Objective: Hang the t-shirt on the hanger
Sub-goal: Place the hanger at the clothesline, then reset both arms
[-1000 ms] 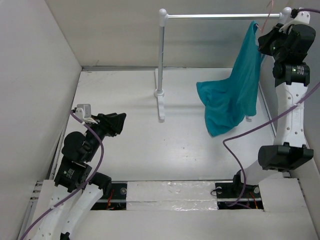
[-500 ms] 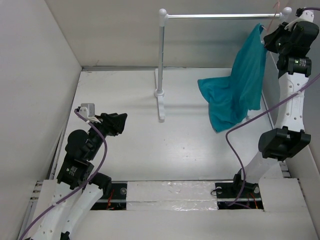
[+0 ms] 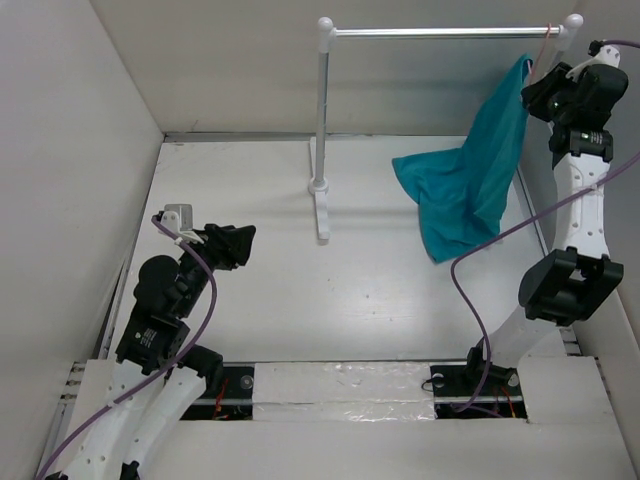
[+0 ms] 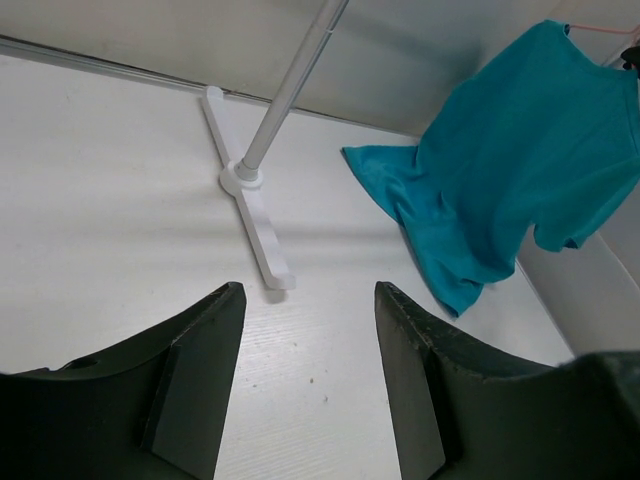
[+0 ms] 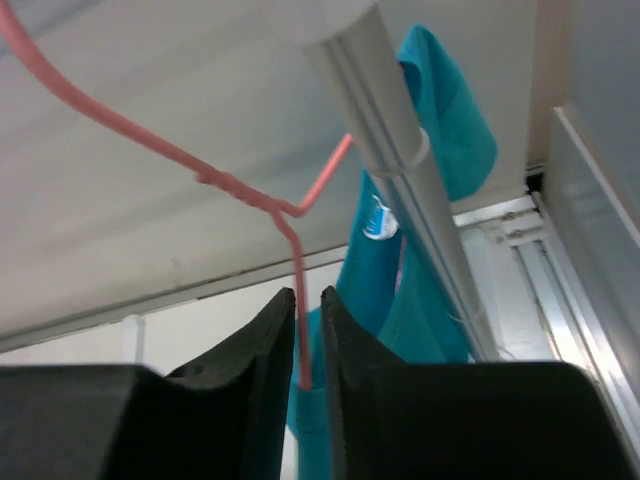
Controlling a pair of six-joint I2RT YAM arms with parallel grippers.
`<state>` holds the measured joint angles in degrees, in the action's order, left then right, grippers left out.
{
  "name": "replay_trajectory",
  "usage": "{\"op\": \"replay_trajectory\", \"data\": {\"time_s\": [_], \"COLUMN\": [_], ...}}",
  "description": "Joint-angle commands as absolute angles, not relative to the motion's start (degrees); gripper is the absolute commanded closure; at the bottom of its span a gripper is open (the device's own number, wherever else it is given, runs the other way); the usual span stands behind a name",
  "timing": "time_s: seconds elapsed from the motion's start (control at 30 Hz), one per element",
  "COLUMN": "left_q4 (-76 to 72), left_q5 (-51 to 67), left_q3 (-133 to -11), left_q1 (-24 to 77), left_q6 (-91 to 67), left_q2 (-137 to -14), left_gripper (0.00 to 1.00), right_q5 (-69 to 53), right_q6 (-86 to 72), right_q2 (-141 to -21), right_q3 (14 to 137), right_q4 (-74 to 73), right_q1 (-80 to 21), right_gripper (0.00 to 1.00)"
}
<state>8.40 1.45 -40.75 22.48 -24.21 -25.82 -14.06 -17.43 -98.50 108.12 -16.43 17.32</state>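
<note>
The teal t-shirt (image 3: 478, 180) hangs on the red-pink wire hanger (image 3: 543, 48) at the right end of the rail, its lower part trailing left towards the table. My right gripper (image 3: 537, 92) is raised high and opening around the hanger's wire neck (image 5: 300, 300). In the right wrist view the hook (image 5: 240, 186) runs out of view at the upper left; I cannot tell if it rests on the rail. The shirt (image 5: 440, 95) shows behind the rail's right post. My left gripper (image 3: 245, 240) is open and empty, raised at the left, facing the shirt (image 4: 510, 170) from far off.
The white-and-silver rail (image 3: 440, 33) spans the back, with its left post (image 3: 322, 110) and foot (image 4: 250, 220) on the table. White walls enclose the left, back and right. The right arm stands close to the right wall.
My right gripper has come down and moved right with the hanger and shirt, bringing the hook to the rail's right end. The left arm has hardly moved.
</note>
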Motion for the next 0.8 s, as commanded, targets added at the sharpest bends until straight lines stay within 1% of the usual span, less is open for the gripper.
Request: {"op": "replay_trajectory", "data": {"time_s": [0.0, 0.03, 0.07, 0.13, 0.2, 0.23, 0.27, 0.3, 0.33, 0.4, 0.43, 0.5, 0.53, 0.57, 0.63, 0.67, 0.7, 0.73, 0.77], "left_q4": [5.6, 5.8, 5.7, 5.8, 6.0, 6.1, 6.2, 6.4, 6.6, 6.6, 5.6, 5.8, 6.1, 6.4, 7.8, 8.8, 9.6, 10.4, 10.3], "left_q5": [1.7, 1.7, 1.8, 2.0, 2.1, 2.1, 1.8, 1.7, 1.3, 1.3, 1.4, 1.5, 1.6, 1.5, 0.7, -1.2, -2.3, -3.7, -4.1], "left_q3": [-40.6, -40.6, -40.6, -40.7, -40.8, -40.9, -41.1, -41.2, -41.5, -41.6, -42.0, -42.9, -44.2, -45.3, -49.5, -51.6, -53.4, -57.0, -58.6], "left_q1": [22.2, 22.2, 22.2, 21.7, 21.7, 21.7, 21.7, 21.7, 21.7, 21.2, 21.2, 21.2, 21.2, 21.2, 21.2, 21.2, 21.2, 21.2, 21.2], "left_q6": [-23.3, -23.3, -23.3, -23.3, -23.6, -23.6, -23.7, -23.8, -24.1, -24.5, -25.0, -25.3, -25.4, -25.4, -25.1, -24.5, -24.3, -24.1, -23.9], "left_q2": [-25.9, -25.9, -25.9, -26.2, -26.5, -26.6, -26.7, -27.0, -27.0, -26.8, -26.8, -26.8, -27.0, -27.0, -27.2, -27.3, -27.4, -27.2, -26.7], "left_gripper": [0.49, 0.48, 0.45, 0.41, 0.39, 0.37, 0.32, 0.31, 0.3, 0.28, 0.27, 0.27, 0.27, 0.27, 0.26, 0.26, 0.26, 0.26, 0.25], "right_q5": [-14.5, -14.6, -14.7, -15.0, -15.4, -15.7, -16.2, -17.0, -20.2, -24.2, -28.6, -32.9, -36.1, -36.6, -36.3, -35.7, -35.2, -33.2, -32.6], "right_q6": [-19.9, -20.3, -20.8, -21.8, -22.4, -22.8, -23.1, -24.4, -24.9, -27.2, -27.8, -30.9, -31.9, -33.0, -34.9, -34.9, -32.7, -30.9, -28.9], "right_q2": [-93.6, -92.7, -90.5, -88.2, -84.4, -83.1, -81.6, -80.1, -76.6, -73.0, -68.7, -63.3, -60.2, -54.1, -47.6, -42.1, -40.3, -38.9, -37.8], "right_q3": [105.2, 104.5, 103.6, 103.0, 102.6, 102.6, 102.3, 100.9, 99.6, 96.7, 93.3, 87.8, 81.4, 78.6, 74.2, 72.2, 72.4, 73.9, 77.0], "right_q4": [-13.3, -12.6, -12.5, -12.7, -13.2, -13.9, -14.1, -14.0, -12.3, -10.7, -9.6, -5.6, -0.8, 1.4, 2.9, 1.9, 0.5, -6.4, -8.8], "right_q1": [18.6, 18.6, 18.6, 19.2, 19.2, 19.2, 19.2, 19.2, 19.2, 19.2, 19.2, 17.9, 17.3, 16.5, 16.5, 15.7, 14.4, 13.0, 11.8], "right_gripper": [0.64, 0.42, 0.33, 0.22, 0.2, 0.15, 0.15, 0.15, 0.0, 0.0, 0.0, 0.0, 0.0, 0.0, 0.0, 0.0, 0.0, 0.0, 0.0]}}
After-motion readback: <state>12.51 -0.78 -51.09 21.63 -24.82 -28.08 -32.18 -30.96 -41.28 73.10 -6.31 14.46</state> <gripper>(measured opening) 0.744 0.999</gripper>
